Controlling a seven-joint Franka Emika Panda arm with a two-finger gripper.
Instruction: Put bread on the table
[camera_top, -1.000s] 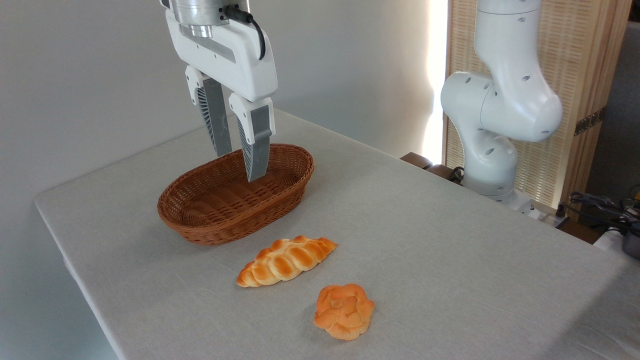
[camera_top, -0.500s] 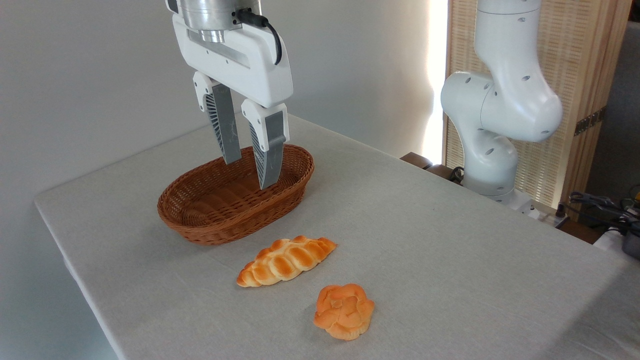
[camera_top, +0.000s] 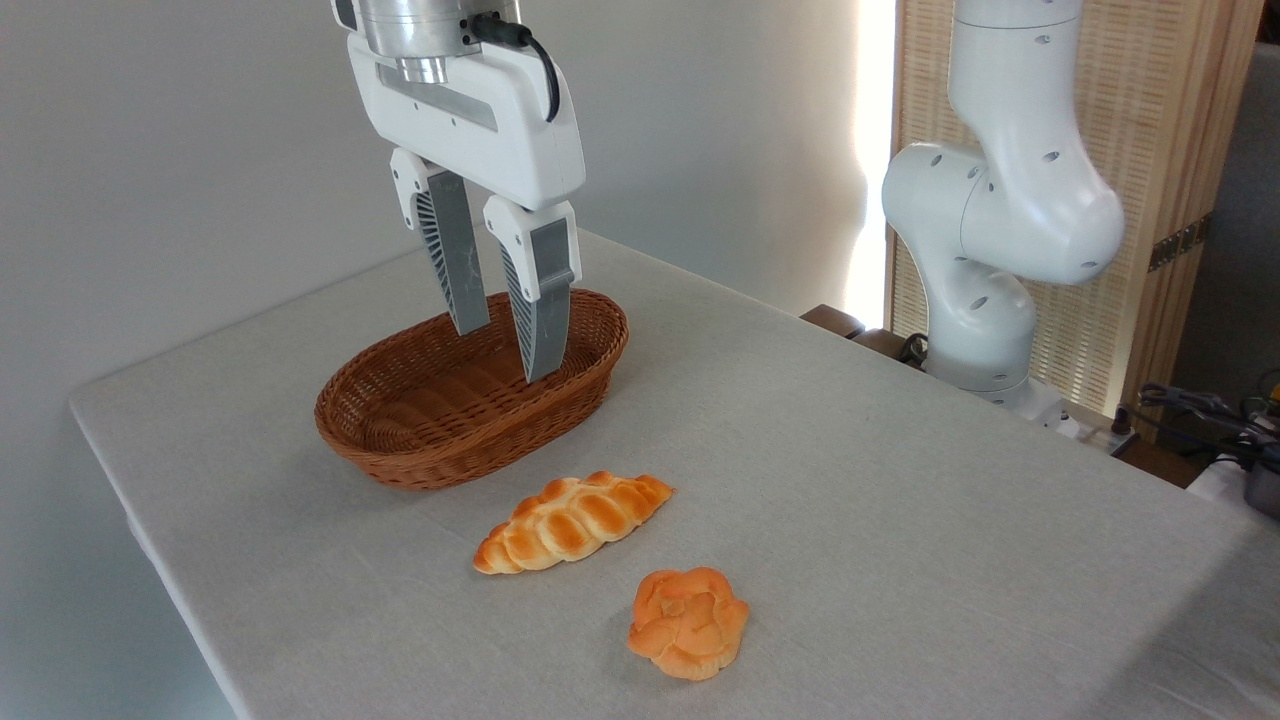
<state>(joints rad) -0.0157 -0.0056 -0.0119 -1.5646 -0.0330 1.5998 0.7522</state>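
Bread (camera_top: 688, 622) lies on my table (camera_top: 900, 500); at its 11 o'clock my gripper (camera_top: 505, 352) hangs, fingers wide apart, empty

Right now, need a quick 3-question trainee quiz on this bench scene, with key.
1. True or false: the brown oval wicker basket holds a bun.
2. Which lies nearer the camera: (a) the golden braided loaf or (b) the small round orange-brown knotted bun?
3. What is the two-finger gripper holding?

Key: 1. False, it is empty. 2. b; both rest on the light grey table. 3. Nothing; its fingers hang apart over the basket.
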